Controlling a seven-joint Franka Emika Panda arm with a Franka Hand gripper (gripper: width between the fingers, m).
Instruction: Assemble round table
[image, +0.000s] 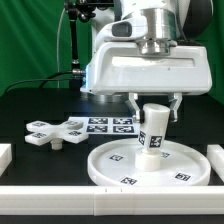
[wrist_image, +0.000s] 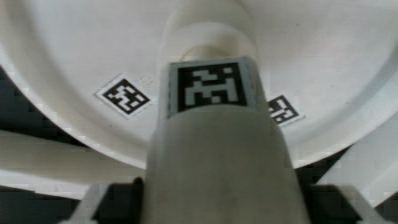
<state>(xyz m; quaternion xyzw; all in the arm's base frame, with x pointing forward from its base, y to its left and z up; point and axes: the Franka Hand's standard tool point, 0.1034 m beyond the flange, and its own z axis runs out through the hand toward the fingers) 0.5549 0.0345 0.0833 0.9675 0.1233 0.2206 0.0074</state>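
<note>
The large round rimmed disc (image: 150, 166) lies flat on the black table, with square tags on its face. My gripper (image: 154, 106) is shut on the short thick cylinder (image: 153, 130) and holds it tilted at the disc's middle; I cannot tell whether its lower end touches the disc. In the wrist view the cylinder (wrist_image: 217, 130) fills the middle, its tag facing the camera, with the black fingers (wrist_image: 111, 200) pressed on both sides and the disc (wrist_image: 89, 60) behind it. The cross-shaped piece (image: 57, 133) stands on its short stem on the table at the exterior view's left of the disc.
The marker board (image: 112, 124) lies flat on the table behind the disc. White rails run along the table's front edge (image: 100, 199) and both sides (image: 5, 155). A green backdrop and black stand poles rise behind.
</note>
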